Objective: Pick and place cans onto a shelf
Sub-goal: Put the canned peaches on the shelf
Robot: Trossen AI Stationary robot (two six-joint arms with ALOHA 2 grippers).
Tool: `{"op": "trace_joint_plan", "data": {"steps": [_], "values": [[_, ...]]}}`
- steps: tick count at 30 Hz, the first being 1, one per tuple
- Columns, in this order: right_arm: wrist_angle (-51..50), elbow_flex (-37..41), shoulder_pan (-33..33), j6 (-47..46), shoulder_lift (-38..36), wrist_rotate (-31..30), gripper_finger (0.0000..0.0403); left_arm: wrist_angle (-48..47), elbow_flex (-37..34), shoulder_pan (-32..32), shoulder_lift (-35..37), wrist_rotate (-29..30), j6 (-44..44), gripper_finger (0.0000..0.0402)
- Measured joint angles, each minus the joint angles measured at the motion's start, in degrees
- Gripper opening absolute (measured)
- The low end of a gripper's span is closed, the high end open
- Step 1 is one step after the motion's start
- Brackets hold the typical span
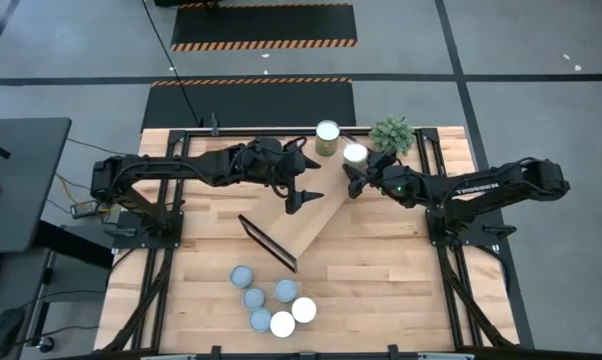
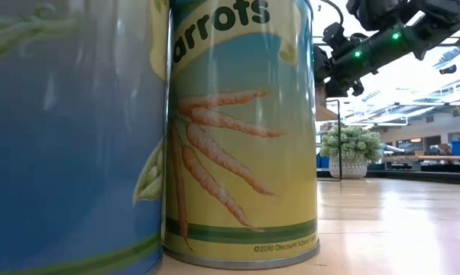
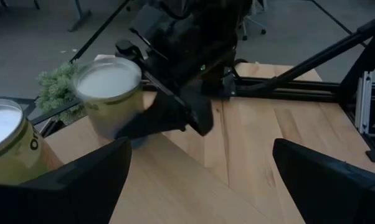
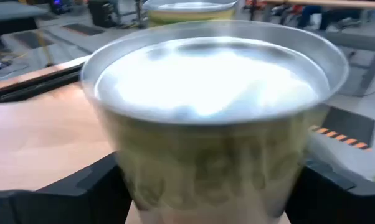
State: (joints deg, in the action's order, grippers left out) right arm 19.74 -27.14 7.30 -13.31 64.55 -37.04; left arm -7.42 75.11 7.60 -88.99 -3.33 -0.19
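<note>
The light-wood shelf (image 1: 306, 215) lies slantwise across the table's middle, its dark end frame (image 1: 266, 240) toward the near side. Two cans stand upright at its far end. One white-topped can (image 1: 355, 153) (image 3: 109, 99) (image 4: 206, 124) stands on its base between the fingers of my open right gripper (image 1: 353, 172) (image 4: 206, 193), which reaches in from the right. The other can (image 1: 327, 135) (image 3: 4, 140) stands just beyond it. My left gripper (image 1: 301, 198) (image 3: 200, 186) hovers open over the shelf, a little short of both cans, with nothing between its fingers. My right gripper has one finger (image 4: 81, 186) on either side of the can's lower wall (image 4: 206, 180). It comes in nearly level from the table's right. The can stands upright with its base on the shelf. Whether the fingers touch the wall, I cannot tell.
Several more cans (image 1: 271, 305) stand clustered near the table's front edge; two of them (image 2: 238, 130) fill the low view. A small potted plant (image 1: 392, 133) (image 2: 354, 149) stands at the far edge, right behind the right gripper. Bare tabletop lies to the near right.
</note>
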Motion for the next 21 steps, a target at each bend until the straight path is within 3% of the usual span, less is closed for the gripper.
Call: {"op": "trace_joint_plan", "data": {"steps": [4, 12, 21], "values": [[-0.95, 0.11, 0.40, 0.77, 0.13, 3.40, 0.0354, -0.15, 0.00, 0.00, 0.00, 0.00, -0.26, 0.0396], [-0.76, -0.58, 0.40, 2.64, 0.07, 3.78, 0.0392, -0.85, 0.00, 0.00, 0.00, 0.02, -0.61, 0.0396], [-0.76, -3.41, 1.00, 6.67, 0.04, 3.68, 0.0398, -1.01, 0.00, 0.00, 0.00, 0.02, -0.59, 0.0396]]}}
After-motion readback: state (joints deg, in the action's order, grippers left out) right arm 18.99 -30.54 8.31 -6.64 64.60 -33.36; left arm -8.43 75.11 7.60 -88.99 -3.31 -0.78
